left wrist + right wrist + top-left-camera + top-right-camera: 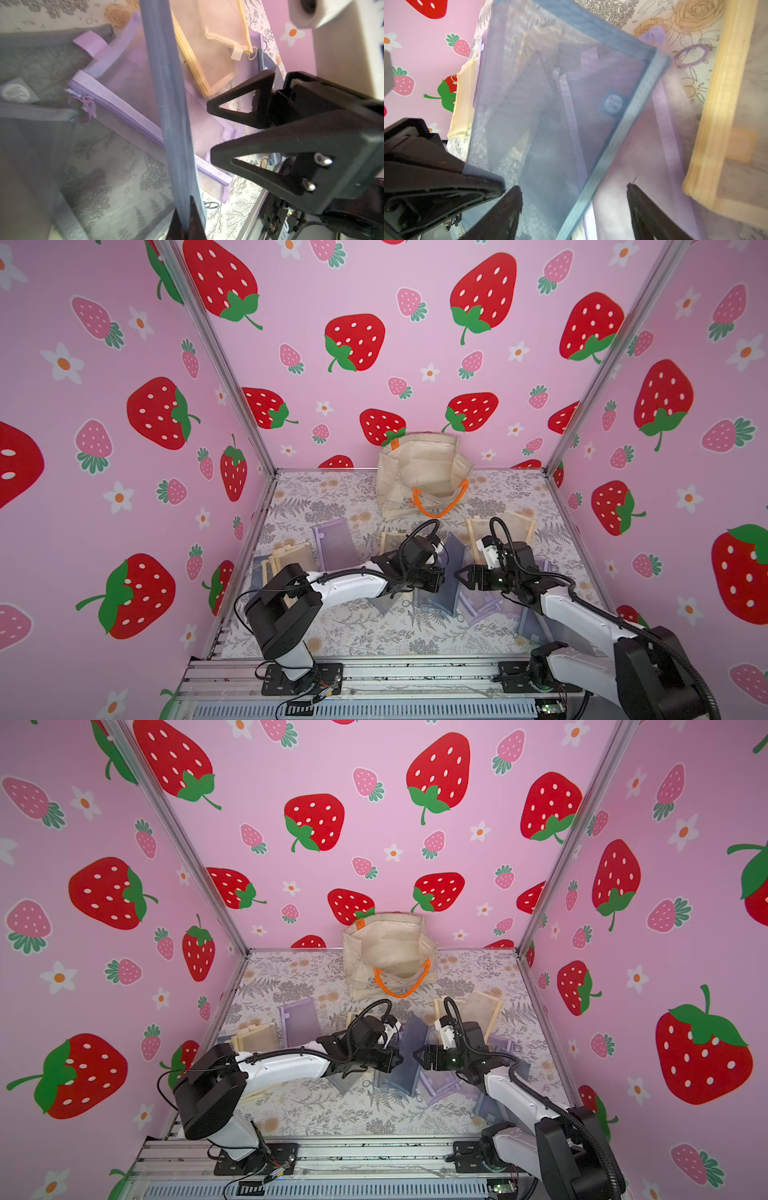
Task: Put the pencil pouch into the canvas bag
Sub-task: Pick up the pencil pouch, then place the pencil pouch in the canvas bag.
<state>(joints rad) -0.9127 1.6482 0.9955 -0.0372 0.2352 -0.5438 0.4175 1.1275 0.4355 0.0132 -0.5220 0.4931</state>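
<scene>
Well short of the canvas bag [415,462], on the robot's side of it, the pencil pouch [456,552], a blue-grey mesh one, stands on edge, slightly tilted, between the two grippers. The left gripper [443,575] has its jaws clamped on the pouch's edge; in the left wrist view the blue binding runs straight out from between them. Just beside the pouch's other face, the right gripper [462,579] points at it with jaws spread wide, not closed on anything. Whether the pouch's lower edge clears the pile beneath cannot be told. Under it other mesh pouches overlap on the floral surface [374,630], among them a lavender pouch [128,108]. Nearer the robot than the bag and off to the left arm's side lie a purple pouch [332,541] and a stack of cream pouches [293,558]; two more cream ones lie toward the right arm's side. The bag itself stands against the back strawberry wall [415,364], mouth open, an orange rope handle [436,510] hanging down its near side and a small orange tab [395,443] at a far top corner.
</scene>
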